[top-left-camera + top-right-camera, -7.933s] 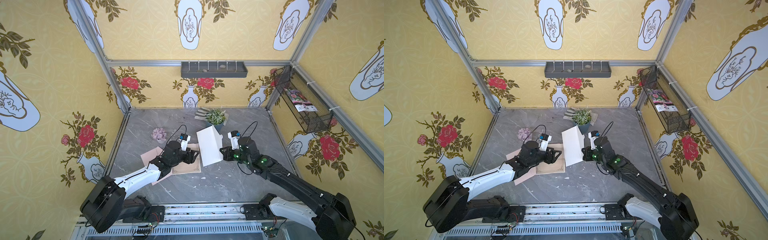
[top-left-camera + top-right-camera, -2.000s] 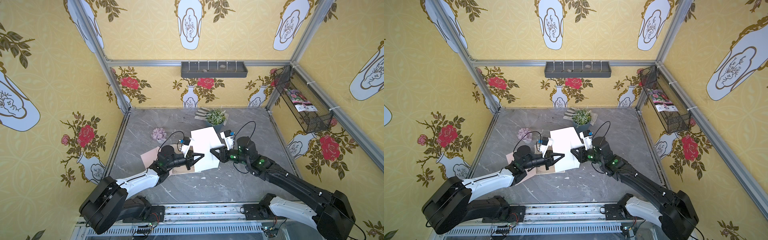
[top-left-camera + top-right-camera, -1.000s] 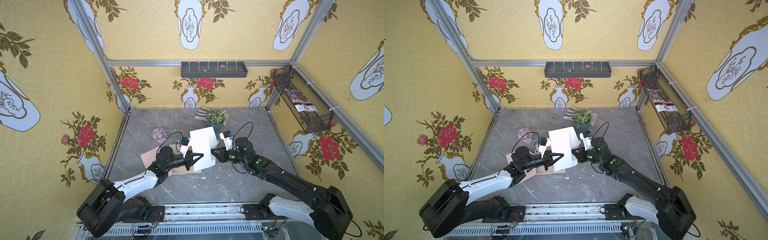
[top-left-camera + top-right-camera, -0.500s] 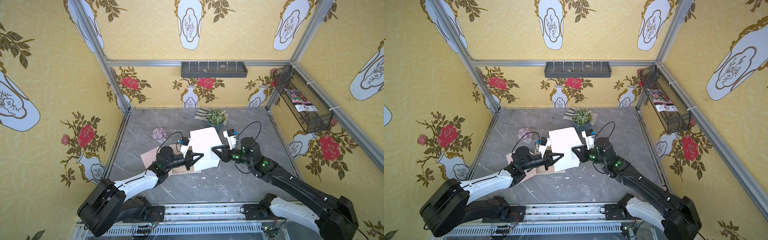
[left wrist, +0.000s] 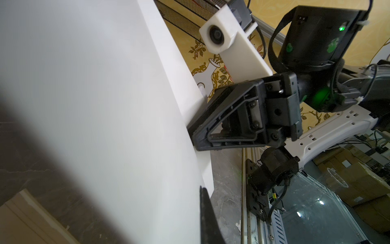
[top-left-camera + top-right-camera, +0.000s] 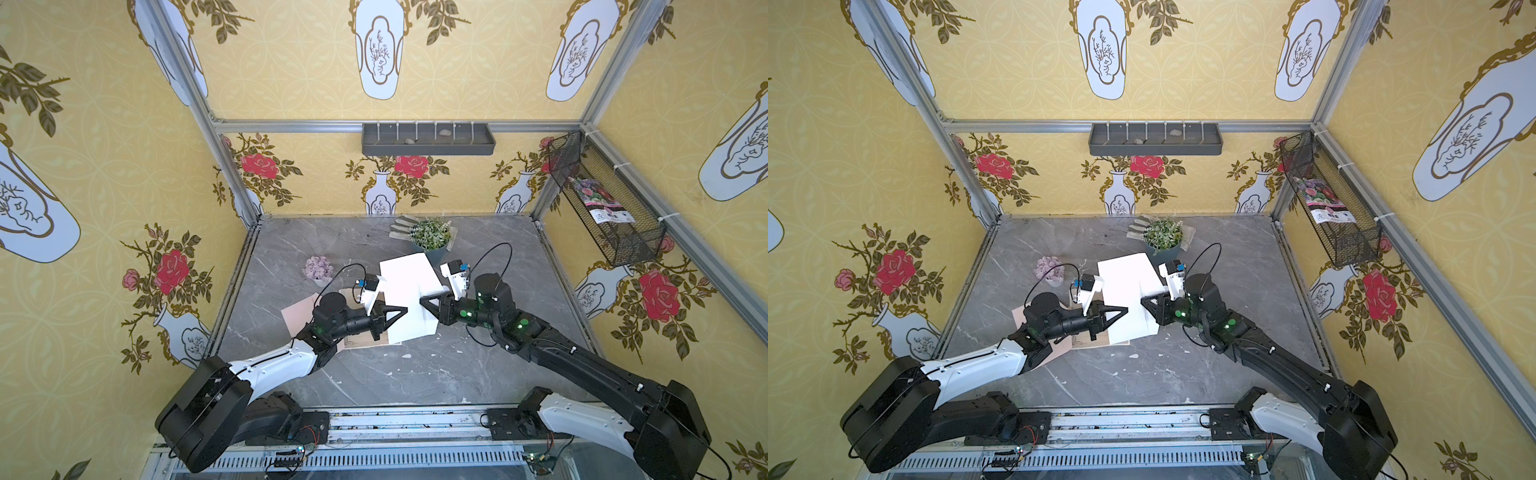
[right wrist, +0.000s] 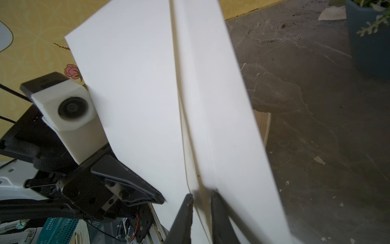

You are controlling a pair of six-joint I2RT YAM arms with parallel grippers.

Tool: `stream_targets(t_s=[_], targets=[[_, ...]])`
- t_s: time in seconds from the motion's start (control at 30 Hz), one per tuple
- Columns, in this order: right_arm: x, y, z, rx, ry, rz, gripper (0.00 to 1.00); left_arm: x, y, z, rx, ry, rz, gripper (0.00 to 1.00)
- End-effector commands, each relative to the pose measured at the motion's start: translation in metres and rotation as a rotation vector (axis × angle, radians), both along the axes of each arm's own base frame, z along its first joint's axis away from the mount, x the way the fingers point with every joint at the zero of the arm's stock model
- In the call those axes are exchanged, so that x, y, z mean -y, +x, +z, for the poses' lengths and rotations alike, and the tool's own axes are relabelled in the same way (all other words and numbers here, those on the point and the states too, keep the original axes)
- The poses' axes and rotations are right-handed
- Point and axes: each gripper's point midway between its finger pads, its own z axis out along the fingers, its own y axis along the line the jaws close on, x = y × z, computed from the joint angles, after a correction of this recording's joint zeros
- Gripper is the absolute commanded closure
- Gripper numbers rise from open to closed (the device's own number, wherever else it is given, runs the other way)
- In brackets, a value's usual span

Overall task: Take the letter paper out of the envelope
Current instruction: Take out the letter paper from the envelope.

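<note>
The white letter paper (image 6: 409, 291) (image 6: 1125, 286) hangs above the table, partly unfolded, between my two grippers. My left gripper (image 6: 405, 311) (image 6: 1126, 309) is shut on its near left edge; one finger (image 5: 206, 217) shows in the left wrist view, the rest lies behind the sheet (image 5: 95, 105). My right gripper (image 6: 422, 300) (image 7: 201, 202) is part open around a folded flap of the paper (image 7: 137, 95) at its right side. The pinkish-tan envelope (image 6: 297, 311) (image 6: 1019, 316) lies flat on the table under my left arm, apart from the paper.
A potted plant (image 6: 430, 237) stands on a grey glove (image 6: 401, 226) just behind the paper. A small pink flower ornament (image 6: 318, 268) sits at the back left. A wire basket (image 6: 602, 199) hangs on the right wall, a grey shelf (image 6: 428, 139) on the back wall. White scraps (image 6: 406, 356) dot the marble.
My right gripper has drawn a little to the left, towards the left one, and the sheet between them has spread out flatter. The left arm has risen and turned, and its gripper has shut.
</note>
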Motion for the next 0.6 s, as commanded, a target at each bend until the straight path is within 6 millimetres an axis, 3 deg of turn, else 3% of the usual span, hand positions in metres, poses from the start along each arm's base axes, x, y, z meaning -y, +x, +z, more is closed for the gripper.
stream_targets(t_s=[0.0, 0.57], targets=[[-0.001, 0.004, 0.006, 0.027, 0.010, -0.005, 0.81, 0.002, -0.004, 0.014, 0.047, -0.038, -0.032, 1.00], [-0.003, 0.009, -0.005, 0.015, -0.016, -0.013, 0.86, 0.001, -0.006, 0.016, 0.051, -0.044, -0.033, 1.00]])
